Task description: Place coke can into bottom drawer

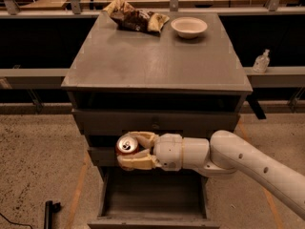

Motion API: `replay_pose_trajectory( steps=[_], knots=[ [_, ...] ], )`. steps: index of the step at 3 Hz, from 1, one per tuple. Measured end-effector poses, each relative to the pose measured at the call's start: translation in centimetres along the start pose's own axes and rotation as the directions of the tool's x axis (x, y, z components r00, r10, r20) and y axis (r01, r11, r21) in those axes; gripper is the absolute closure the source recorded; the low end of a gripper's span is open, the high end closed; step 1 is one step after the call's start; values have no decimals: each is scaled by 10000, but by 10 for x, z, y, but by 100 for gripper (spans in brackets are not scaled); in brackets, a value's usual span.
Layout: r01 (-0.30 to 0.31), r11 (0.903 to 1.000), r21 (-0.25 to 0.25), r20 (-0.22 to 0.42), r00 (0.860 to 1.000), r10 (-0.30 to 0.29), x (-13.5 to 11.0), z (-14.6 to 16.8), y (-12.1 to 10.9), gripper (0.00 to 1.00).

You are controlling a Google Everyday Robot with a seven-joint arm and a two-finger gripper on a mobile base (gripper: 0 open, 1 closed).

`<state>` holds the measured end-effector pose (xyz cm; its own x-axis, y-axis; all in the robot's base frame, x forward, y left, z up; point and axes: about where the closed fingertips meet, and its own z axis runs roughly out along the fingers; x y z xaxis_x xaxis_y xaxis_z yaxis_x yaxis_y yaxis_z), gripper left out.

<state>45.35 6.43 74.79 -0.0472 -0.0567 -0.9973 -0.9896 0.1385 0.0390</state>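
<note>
A: What is on the left, and where is the can?

B: Far left, on the speckled concrete floor (pixel 38 166), lies a small black object (pixel 49 209) that I cannot identify, well apart from everything else. To its right stands a tall grey cabinet (pixel 157 61). The small red coke can with a silver top (pixel 127 144) hangs upright in front of the cabinet's left side. It is above the left part of the open bottom drawer (pixel 157 197), a wide grey box with a bare floor. The can is not in the drawer yet.

A: What holds it?

B: The robot's cream two-finger gripper (pixel 127 151), reaching in from the right on a white arm (pixel 248 161). Its fingers (pixel 143 137) are closed around the can, one on the far side and one on the near side.

A: What could go wrong from here?

B: I judge three risks. The can is close to the drawer's left wall, so a slight drift left could land it on the rim or outside. It is high above the drawer floor, so letting go here could make it bounce or topple. The thick wrist (pixel 183 152) is just in front of the shallower drawer front (pixel 102 156) above and could bump it while lowering.

A: Anything further right?

B: At the far edge of the cabinet top are a crumpled brown-and-yellow snack bag (pixel 136 19) and, right of it, a white bowl (pixel 189 26). Neither is in the way.
</note>
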Motion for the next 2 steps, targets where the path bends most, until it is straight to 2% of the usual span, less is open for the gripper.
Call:
replay_pose_trajectory(
  steps=[1,2],
  knots=[
    [265,9992,-294,-26,9996,-266,36,8,-1,100],
    [566,9961,-681,18,9984,-566,127,2,-1,100]
  ],
)
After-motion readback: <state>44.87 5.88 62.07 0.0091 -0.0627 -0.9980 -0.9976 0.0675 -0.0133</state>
